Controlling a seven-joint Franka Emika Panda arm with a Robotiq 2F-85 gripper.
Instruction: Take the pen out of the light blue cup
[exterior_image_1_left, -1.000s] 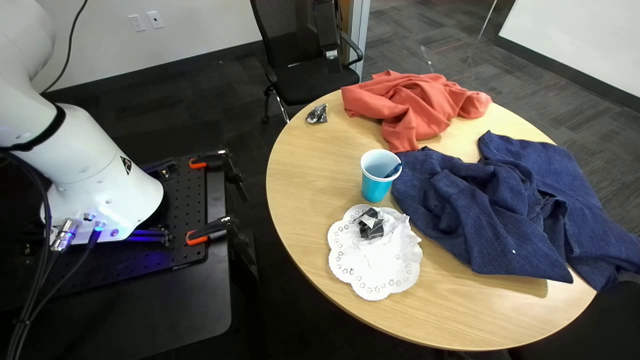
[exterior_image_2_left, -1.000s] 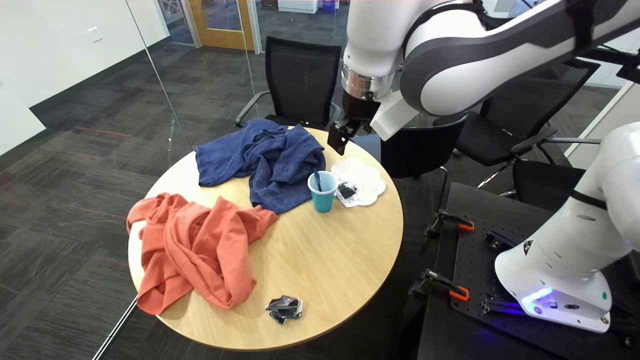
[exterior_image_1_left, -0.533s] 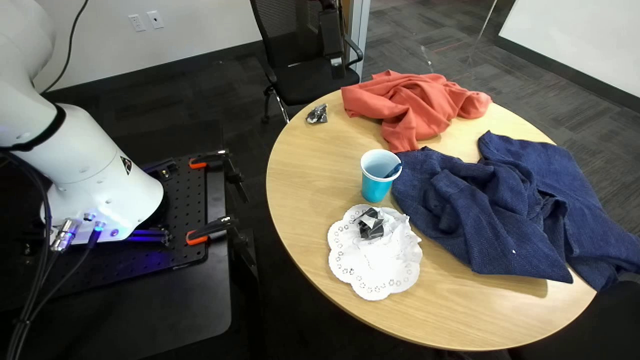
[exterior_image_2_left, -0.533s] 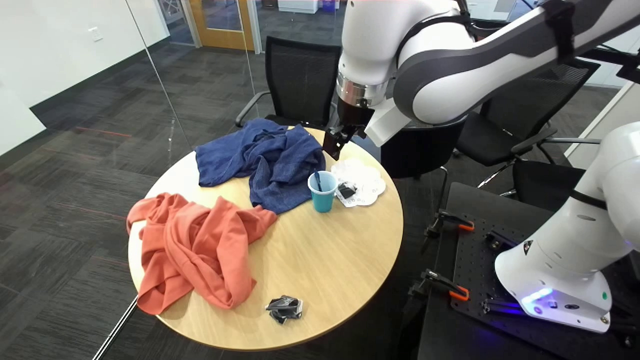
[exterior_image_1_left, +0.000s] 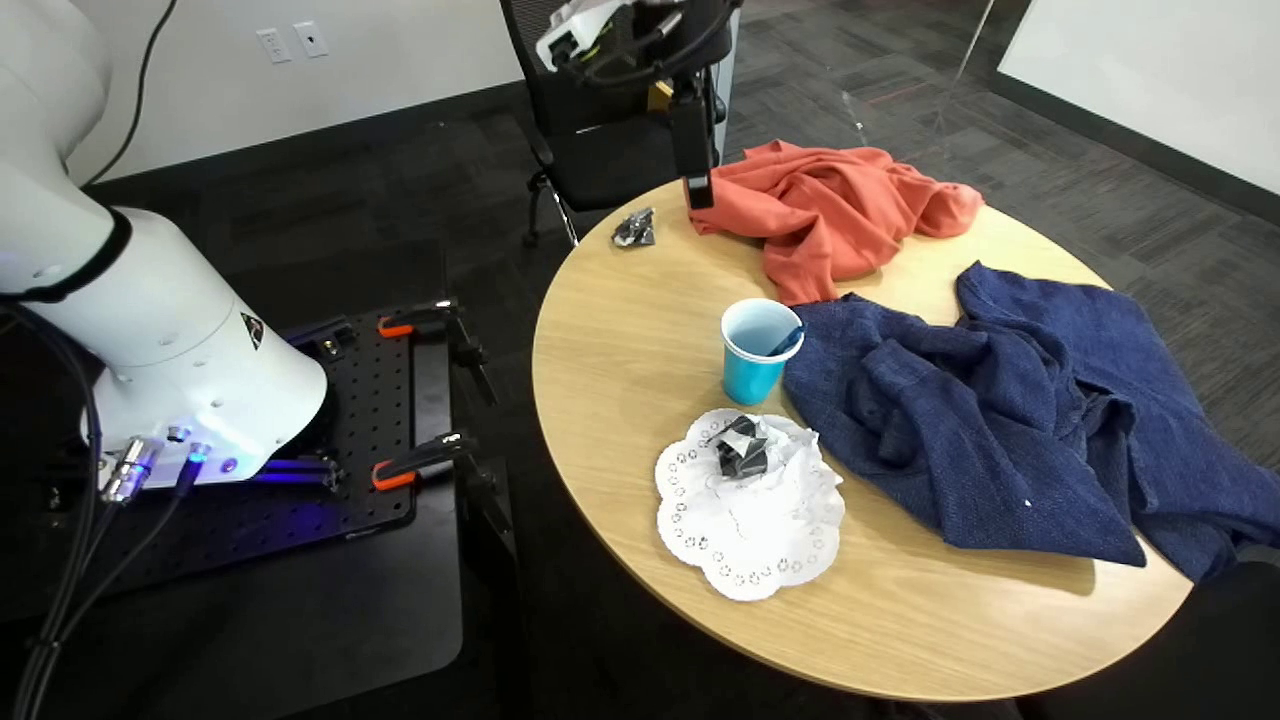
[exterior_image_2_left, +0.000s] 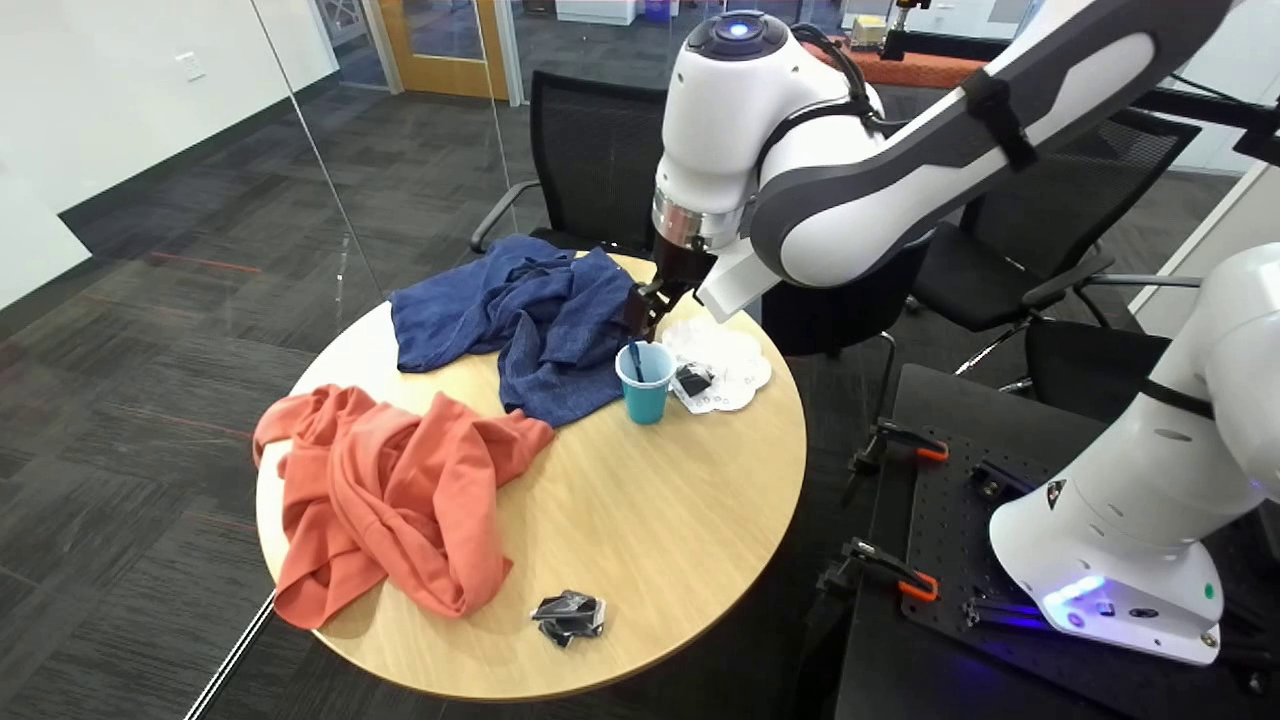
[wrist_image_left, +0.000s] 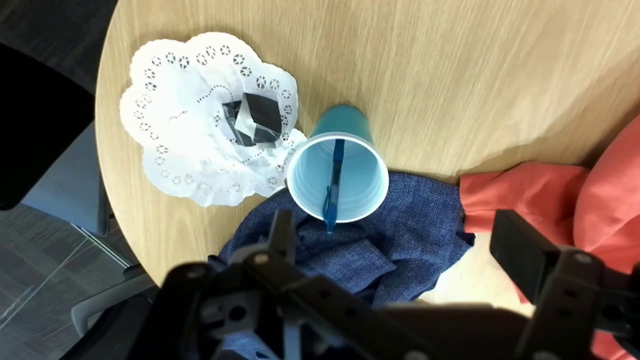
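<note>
Currently pen leans inside upright light blue cup on desk — tool hangs above, jaws wide apart — dark blue cloth just beside cup.

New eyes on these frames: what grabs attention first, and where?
Likely the colour: a rumpled coral-red cloth and a rumpled dark blue denim-like cloth, both on the round pale-wood table. Beside the latter stands a light blue tapered cup with a slim blue pen leaning inside, next to a scalloped white paper doily. Then the open black two-fingered hand, across the lower part of the wrist view.
</note>
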